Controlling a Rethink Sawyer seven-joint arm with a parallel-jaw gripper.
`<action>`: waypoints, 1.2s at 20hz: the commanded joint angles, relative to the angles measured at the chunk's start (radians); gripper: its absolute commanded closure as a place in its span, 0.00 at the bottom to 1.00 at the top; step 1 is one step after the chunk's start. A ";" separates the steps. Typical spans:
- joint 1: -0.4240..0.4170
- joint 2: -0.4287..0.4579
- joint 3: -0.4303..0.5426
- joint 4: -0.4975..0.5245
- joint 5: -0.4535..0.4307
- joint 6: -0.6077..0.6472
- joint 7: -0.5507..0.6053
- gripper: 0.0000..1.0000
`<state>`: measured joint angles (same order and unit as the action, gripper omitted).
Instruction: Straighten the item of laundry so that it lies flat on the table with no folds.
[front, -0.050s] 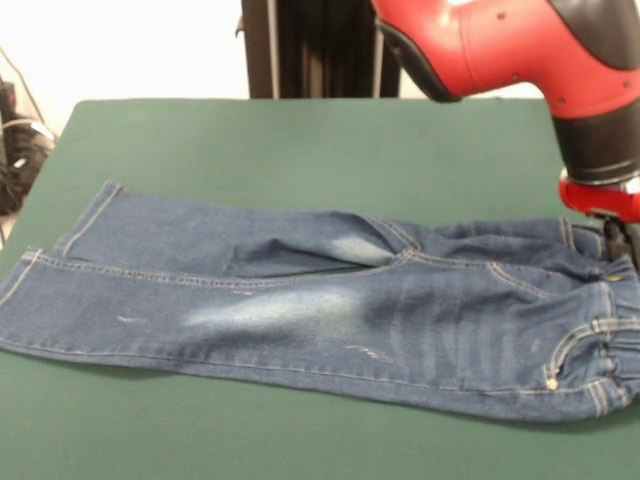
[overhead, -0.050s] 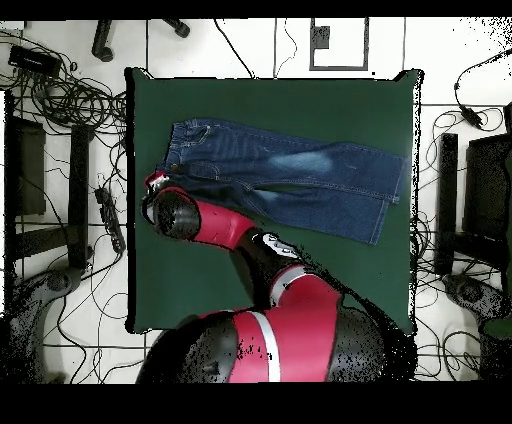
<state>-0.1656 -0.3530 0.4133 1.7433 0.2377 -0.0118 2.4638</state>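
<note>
The item of laundry, a small pair of blue denim jeans (front, -0.050s: 300, 300), lies spread on the green table (front, -0.050s: 300, 140), waistband at the right and legs running left. Pale faded patches mark both legs. The near leg lies flat. The far leg shows creases near the crotch and sits close against the near one. My gripper (front, -0.050s: 620, 245) hangs from the red arm over the far end of the waistband, at or just above the denim. In the overhead view the jeans (overhead, -0.050s: 290, 175) lie across the table (overhead, -0.050s: 380, 280), and the gripper (overhead, -0.050s: 155, 182) sits at the waistband's lower left corner, mostly hidden under the arm.
The red arm (overhead, -0.050s: 215, 225) reaches over the table's left part in the overhead view. Cables (overhead, -0.050s: 60, 100) and dark stands (overhead, -0.050s: 445, 200) crowd the floor on both sides. One jeans hem lies near the table's right edge (overhead, -0.050s: 412, 190).
</note>
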 joint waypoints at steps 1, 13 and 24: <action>0.027 0.068 -0.069 -0.080 0.097 0.180 0.114 1.00; -0.005 0.062 -0.051 -0.079 0.106 0.220 0.124 0.00; -0.268 -0.315 0.309 0.298 0.073 0.133 0.212 0.00</action>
<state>-0.3137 -0.5006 0.4814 1.8502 0.2751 0.1182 2.4638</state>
